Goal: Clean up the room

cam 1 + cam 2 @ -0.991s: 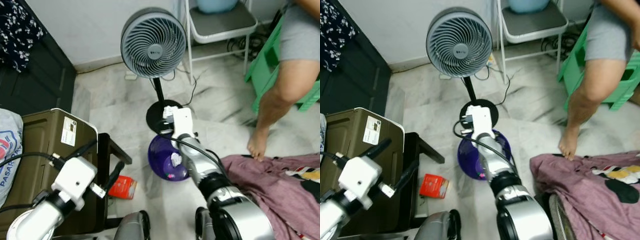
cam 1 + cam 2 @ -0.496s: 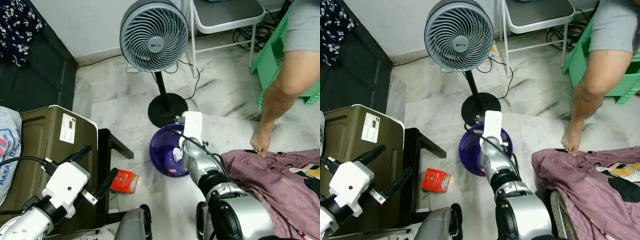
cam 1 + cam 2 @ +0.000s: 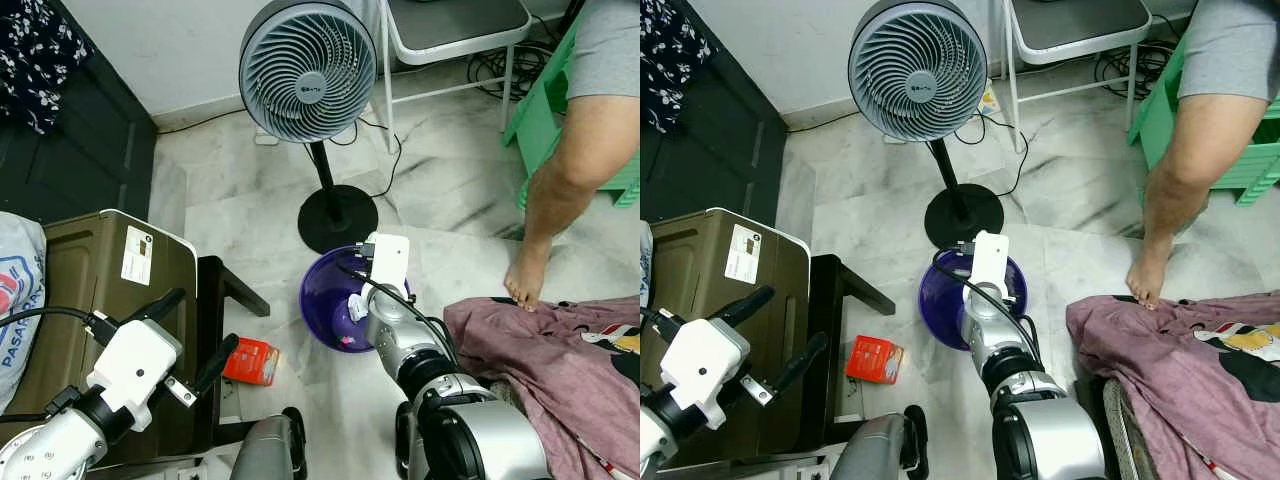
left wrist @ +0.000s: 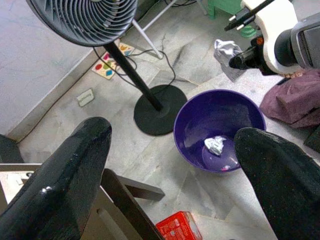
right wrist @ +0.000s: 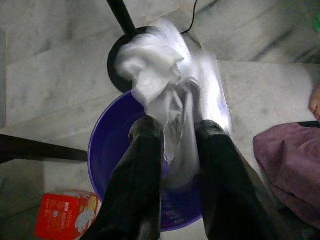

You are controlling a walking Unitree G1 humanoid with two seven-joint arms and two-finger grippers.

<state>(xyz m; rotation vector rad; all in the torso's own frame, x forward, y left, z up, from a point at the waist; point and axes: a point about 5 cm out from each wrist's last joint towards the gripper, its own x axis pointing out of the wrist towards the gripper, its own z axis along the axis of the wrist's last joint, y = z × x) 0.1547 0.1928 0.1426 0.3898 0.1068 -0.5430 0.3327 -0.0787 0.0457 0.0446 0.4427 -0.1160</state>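
Right gripper (image 5: 172, 150): you are holding it over the purple basin (image 3: 325, 300), its jaws pinching a crumpled white tissue (image 5: 160, 85) that is hanging above the basin's opening.
Left gripper (image 4: 172, 165): you are keeping it raised beside the olive-green box (image 3: 90, 290), jaws spread wide and gripping nothing.
Purple basin: it is sitting on the marble floor (image 3: 240, 210), just beside the black round base of the standing fan (image 3: 308, 70); another wad of white paper (image 4: 216, 145) is lying inside it.
Red box (image 3: 250, 362): it is lying on the floor between the basin and the dark low stool (image 3: 215, 300).
Maroon cloth (image 3: 560, 345): it is spreading over the floor on your right.
Person: a bare leg (image 3: 560, 190) is standing near the cloth, by the green stool (image 3: 545, 95).
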